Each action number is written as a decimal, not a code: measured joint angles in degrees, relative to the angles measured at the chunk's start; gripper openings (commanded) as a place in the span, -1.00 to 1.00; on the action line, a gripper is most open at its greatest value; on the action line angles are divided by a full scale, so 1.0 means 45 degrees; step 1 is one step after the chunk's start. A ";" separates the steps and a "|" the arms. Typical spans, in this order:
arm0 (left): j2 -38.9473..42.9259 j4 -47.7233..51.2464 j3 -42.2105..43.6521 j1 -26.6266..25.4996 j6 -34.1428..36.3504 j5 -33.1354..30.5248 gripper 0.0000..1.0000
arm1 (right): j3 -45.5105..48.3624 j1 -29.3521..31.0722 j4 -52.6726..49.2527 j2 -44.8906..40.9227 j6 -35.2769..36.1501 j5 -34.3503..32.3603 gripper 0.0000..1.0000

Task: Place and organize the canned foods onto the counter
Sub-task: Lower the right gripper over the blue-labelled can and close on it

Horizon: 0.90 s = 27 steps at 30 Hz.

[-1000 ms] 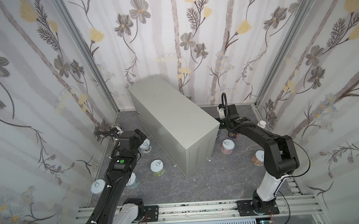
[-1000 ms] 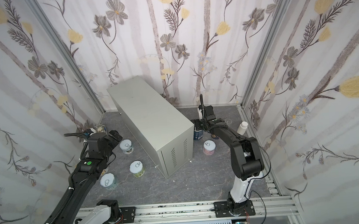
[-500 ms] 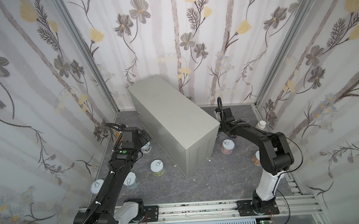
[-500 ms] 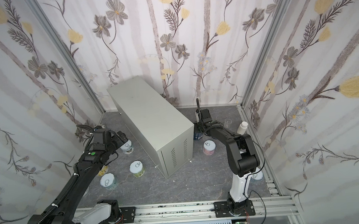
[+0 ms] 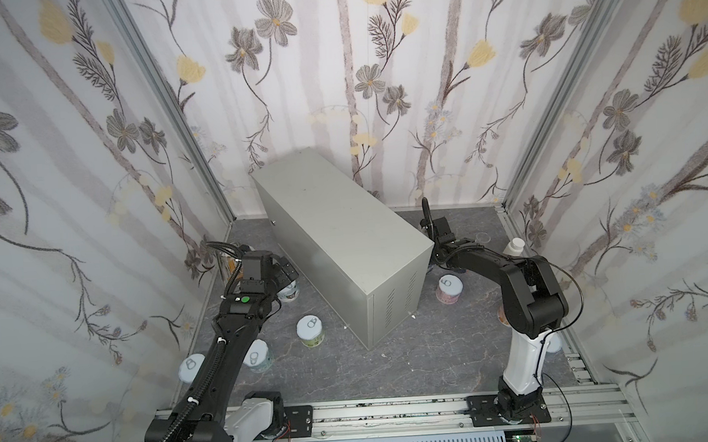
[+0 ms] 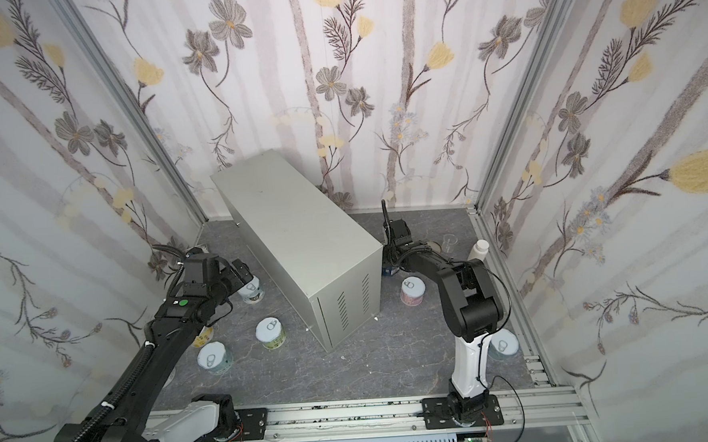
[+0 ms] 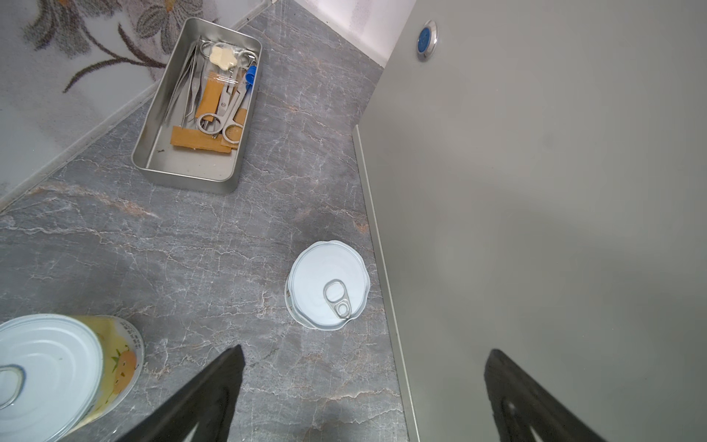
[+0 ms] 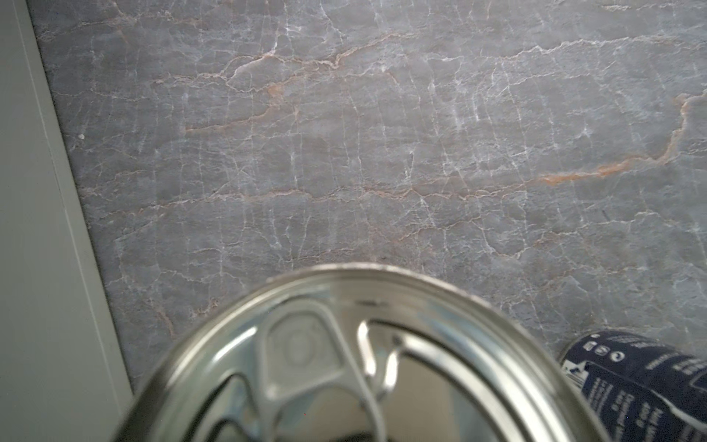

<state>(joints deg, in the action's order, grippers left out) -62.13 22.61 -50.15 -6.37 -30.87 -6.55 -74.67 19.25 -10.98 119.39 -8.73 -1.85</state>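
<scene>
Canned foods: every one I can see stands upright on the floor [image 5: 393, 365]; none is on the counter [image 5: 336, 223], whose flat top is bare.
Tall blue can [image 8: 363, 367]: upright, pull-tab up, close beside the counter's right wall; in a top view only its foot shows.
Second blue can [image 8: 642, 382]: near the first, apart from it.
Short pale can [image 7: 328, 285]: upright on the counter's left side, near its wall.
Deciding relation: the tall blue can stands straight beneath my right gripper [image 6: 391, 256], its long axis vertical and in line with my reach; my right arm is much the nearer.
Right fingers: hidden, as the lid fills my wrist view; I cannot tell whether they are spread or pinching the can.
Left gripper [image 7: 365, 350]: fingers [image 7: 214, 390] spread wide, holding nothing; the short pale can lies ahead, between their lines.
Right arm: reaching far along the right side, elbow high, wrist pointing down.
Left arm: stretched along the left wall, wrist tipped down.
My judgement: the can must rise straight up past the counter's top edge before crossing left; the wall is close enough to clip.
Around: pink can [image 5: 449, 288] nearer on the right; pill bottle [image 5: 514, 249] and glass cup [image 5: 483, 238] by the right wall; metal tray [image 7: 187, 183] far left.
</scene>
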 measured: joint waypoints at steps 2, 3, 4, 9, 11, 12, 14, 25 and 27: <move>0.0073 0.0044 -0.0005 0.0000 0.0073 0.0034 1.00 | -0.0015 -0.0005 0.0015 0.0010 -0.0005 -0.0015 0.53; 0.0151 0.0097 -0.0005 0.0000 0.0155 0.0039 1.00 | -0.0019 -0.0005 0.0029 0.0010 -0.0029 -0.0029 0.45; 0.0219 0.0121 -0.0005 0.0000 0.0155 0.0039 1.00 | -0.0019 -0.0005 0.0034 0.0010 -0.0039 -0.0053 0.40; 0.0549 0.0364 0.0000 0.0000 0.0257 0.0044 1.00 | 0.0029 -0.0005 0.0029 -0.0058 -0.0049 -0.0068 0.22; 0.0656 0.0437 0.0000 0.0000 0.0321 0.0078 1.00 | 0.0141 -0.0005 -0.0107 -0.0228 -0.0151 -0.0068 0.17; 0.0733 0.0481 0.0000 0.0000 0.0408 0.0083 1.00 | 0.0180 -0.0005 -0.0330 -0.0355 -0.0185 -0.0053 0.14; 0.0884 0.0539 0.0000 0.0000 0.0471 0.0087 1.00 | 0.0311 -0.0005 -0.0578 -0.0636 -0.0194 -0.0087 0.08; 0.1632 0.1360 -0.0695 0.0000 0.0865 0.0418 1.00 | 0.0447 -0.0117 -0.1773 -0.3303 -0.0529 -0.0520 -0.04; 0.1812 0.1472 -0.0763 0.0000 0.0869 0.0457 1.00 | 0.0389 -0.0146 -0.2093 -0.3823 -0.0578 -0.0627 -0.04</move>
<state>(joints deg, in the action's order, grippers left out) -53.98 29.23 -53.58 -6.37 -26.96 -4.49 -72.93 18.59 -20.40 102.19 -11.33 -4.67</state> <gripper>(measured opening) 0.997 0.842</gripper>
